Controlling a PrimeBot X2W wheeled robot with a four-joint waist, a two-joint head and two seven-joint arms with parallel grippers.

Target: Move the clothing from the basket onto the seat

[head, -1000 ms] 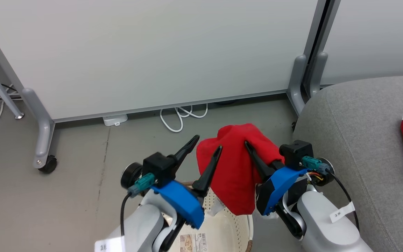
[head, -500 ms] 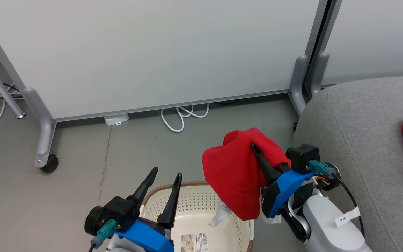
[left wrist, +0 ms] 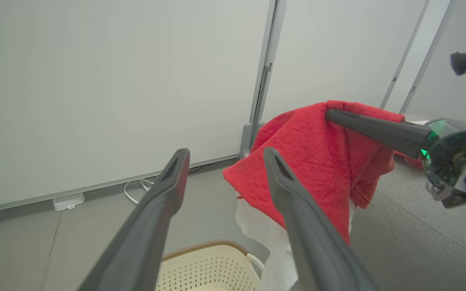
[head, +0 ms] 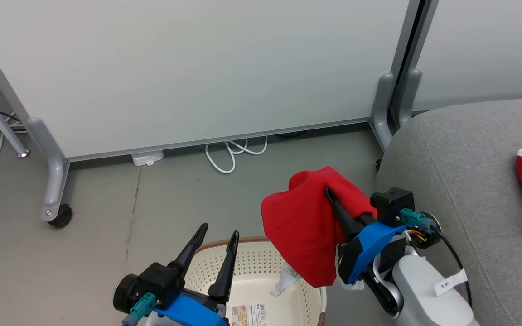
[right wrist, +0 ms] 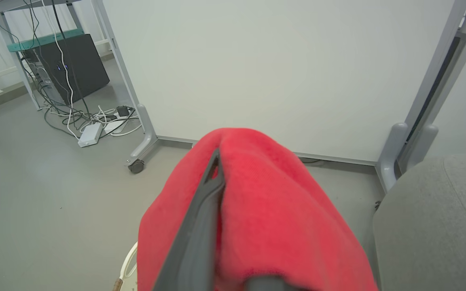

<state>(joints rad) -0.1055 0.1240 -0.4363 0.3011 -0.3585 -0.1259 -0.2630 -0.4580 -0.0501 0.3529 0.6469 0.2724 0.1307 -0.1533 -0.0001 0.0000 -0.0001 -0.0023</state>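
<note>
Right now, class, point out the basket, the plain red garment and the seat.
basket (head: 257, 265), head view, perforated back wall.
plain red garment (head: 302, 228), head view, middle of the hanging cloth.
seat (head: 465, 181), head view, bare grey cushion top.

— What sort of room is this?
— A lab or office test space. White partition panels (head: 188, 68) stand on grey castor legs (head: 55, 181) over a bare grey floor (head: 161, 203).
— Anything else?
— Loose cables (head: 231, 156), a power strip (right wrist: 90, 134), a dark computer case (right wrist: 75, 60), and one grey seat (head: 460, 181) beside the panels.
</note>
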